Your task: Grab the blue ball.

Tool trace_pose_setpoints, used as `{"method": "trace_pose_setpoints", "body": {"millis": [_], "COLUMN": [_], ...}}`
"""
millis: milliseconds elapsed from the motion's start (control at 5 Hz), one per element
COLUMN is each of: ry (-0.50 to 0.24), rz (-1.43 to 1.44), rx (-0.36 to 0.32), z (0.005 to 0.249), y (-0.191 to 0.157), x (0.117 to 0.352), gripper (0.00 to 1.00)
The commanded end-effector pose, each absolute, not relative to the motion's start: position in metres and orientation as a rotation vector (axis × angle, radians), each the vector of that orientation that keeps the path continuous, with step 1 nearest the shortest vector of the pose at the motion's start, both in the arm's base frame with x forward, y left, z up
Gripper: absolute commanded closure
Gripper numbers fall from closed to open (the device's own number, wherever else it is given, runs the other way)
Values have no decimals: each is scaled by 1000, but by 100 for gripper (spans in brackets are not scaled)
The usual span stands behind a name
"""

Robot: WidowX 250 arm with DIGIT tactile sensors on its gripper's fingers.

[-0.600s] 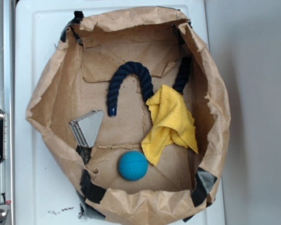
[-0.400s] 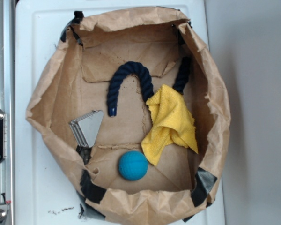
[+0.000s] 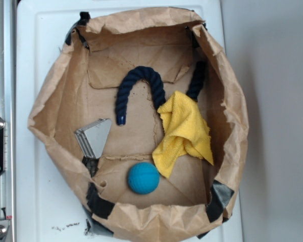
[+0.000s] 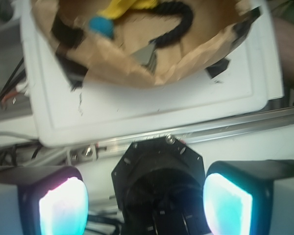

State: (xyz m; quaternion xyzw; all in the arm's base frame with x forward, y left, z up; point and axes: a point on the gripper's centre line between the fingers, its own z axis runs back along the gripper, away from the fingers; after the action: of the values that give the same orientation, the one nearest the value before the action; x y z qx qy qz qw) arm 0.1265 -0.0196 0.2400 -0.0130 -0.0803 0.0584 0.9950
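Blue ball (image 3: 143, 178) lies inside a crumpled brown paper bag (image 3: 55, 101) whose sides are rolled down into a shallow bowl; the ball sits on the bag's floor near its front edge, just beside the lower tip of a yellow cloth (image 3: 184, 133) — whether the two touch is hard to tell. A dark navy twisted rope (image 3: 139, 83) arches across the back half of the bag, one end passing under the cloth toward the right wall. A small grey triangular piece (image 3: 95, 136) rests near the bag's left wall, apart from the ball. Black tape (image 3: 98, 204) patches the bag's front corners. The bag stands on a white table (image 3: 40, 201), with a metal rail (image 3: 1, 75) along the table's left edge.

In the wrist view the fingers (image 4: 62, 205) are spread wide, holding nothing, well short of the bag and off the table's edge, above the rail. The ball (image 4: 101, 25) shows there as a small blurred teal spot inside the bag, far from the fingers.
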Motion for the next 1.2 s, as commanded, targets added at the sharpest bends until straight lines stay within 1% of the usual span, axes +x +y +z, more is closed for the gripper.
{"method": "trace_pose_setpoints", "body": {"millis": [0,200,400,600,800,1000], "ry": [-212,-226,-222,-248,-234,-241], "rz": [205,207,234,246,211,151], "rx": [-29,-43,-78,-90,-99,-67], "z": [231,220,198,179,157,137], "y": [-11,1,26,45,43,17], "x": [193,219,247,256,261,269], "gripper": [0,0,0,0,0,0]}}
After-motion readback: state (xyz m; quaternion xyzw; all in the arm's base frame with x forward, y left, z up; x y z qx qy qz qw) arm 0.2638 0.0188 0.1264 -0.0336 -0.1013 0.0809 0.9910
